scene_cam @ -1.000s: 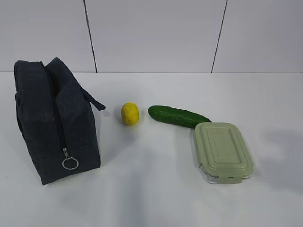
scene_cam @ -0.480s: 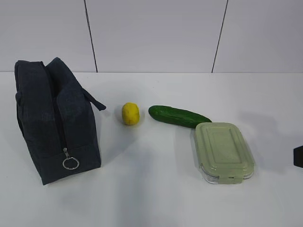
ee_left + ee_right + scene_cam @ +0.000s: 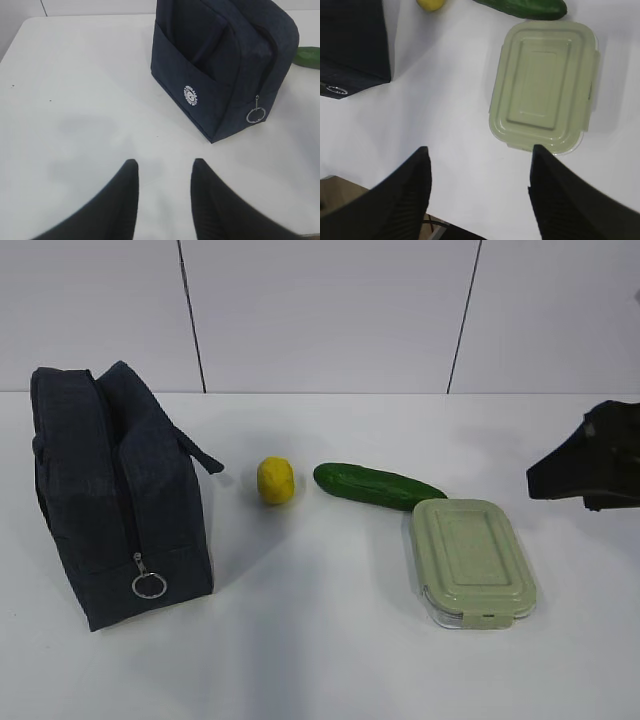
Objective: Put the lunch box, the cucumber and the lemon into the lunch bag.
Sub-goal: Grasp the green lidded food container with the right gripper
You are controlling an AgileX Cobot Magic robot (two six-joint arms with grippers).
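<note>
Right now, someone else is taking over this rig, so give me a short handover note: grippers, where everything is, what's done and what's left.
Left gripper: open, empty, above bare table short of the lunch bag.
Right gripper: open wide, empty, above the table near the lunch box; it shows at the right edge of the exterior view.
Lunch bag stands at the left, zipper closed, ring pull hanging at its front.
Lemon, cucumber and lunch box lie on the table to the bag's right, lid on the box.
Done: nothing packed.
Left: open the bag, then load all three items.
</note>
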